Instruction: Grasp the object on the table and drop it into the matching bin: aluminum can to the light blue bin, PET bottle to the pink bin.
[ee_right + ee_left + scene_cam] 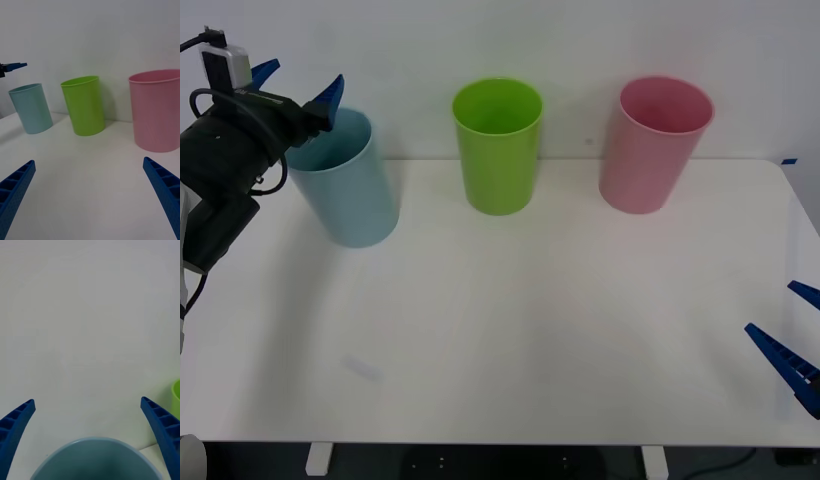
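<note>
Both fingers of my left end effector (pixel 298 85) spread (holding nothing) right above the light blue bin (pixel 345 190), far left.

Three bins, light blue bin (pixel 350 195), green bin (pixel 498 150), pink bin (pixel 650 150): smooth plastic, slight sheen. Bench (pixel 530 320): white, smooth, matt. End effector fingers (pixel 165 187): blue ribbed plastic.

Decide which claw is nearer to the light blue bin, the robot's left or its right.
Left. The left claw hangs open just above the light blue bin's rim, while the right claw waits open at the table's opposite near corner.
</note>
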